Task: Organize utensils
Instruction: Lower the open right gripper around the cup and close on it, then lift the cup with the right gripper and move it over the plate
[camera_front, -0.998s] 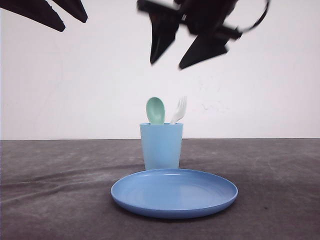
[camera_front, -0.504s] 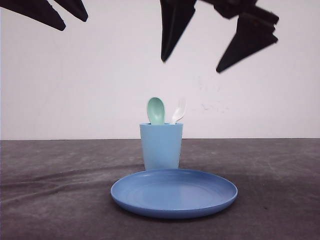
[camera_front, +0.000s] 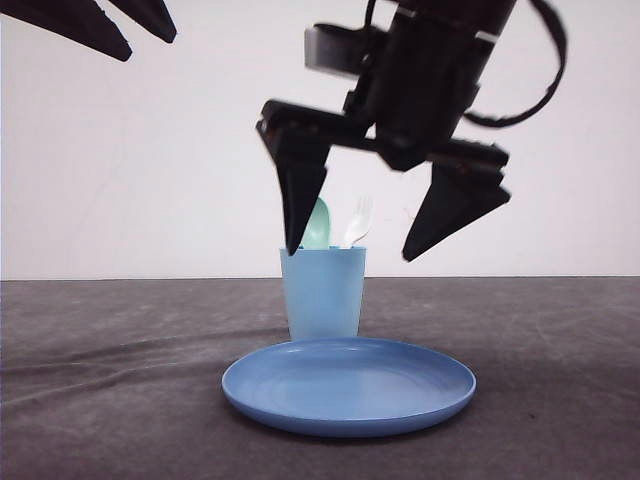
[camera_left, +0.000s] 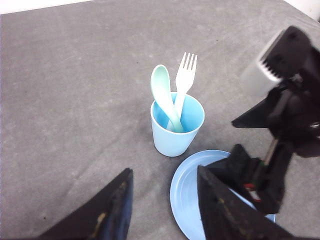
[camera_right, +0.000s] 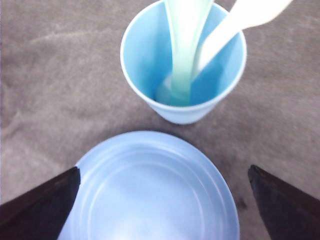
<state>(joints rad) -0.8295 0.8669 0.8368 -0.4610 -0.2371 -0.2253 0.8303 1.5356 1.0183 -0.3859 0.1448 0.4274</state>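
right gripper (camera_front: 352, 250) spread wide, grasping nothing, centre frame above the plate (camera_front: 430, 405). spoon (camera_left: 165, 97) and fork (camera_left: 184, 77) stand in the cup (camera_left: 175, 140), handles down. left gripper (camera_front: 142, 50) upper left, apparently parted, tips partly cropped.

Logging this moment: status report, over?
Right gripper open, above plate. Left gripper open, empty. Spoon and fork upright in cup. Nothing blocking.
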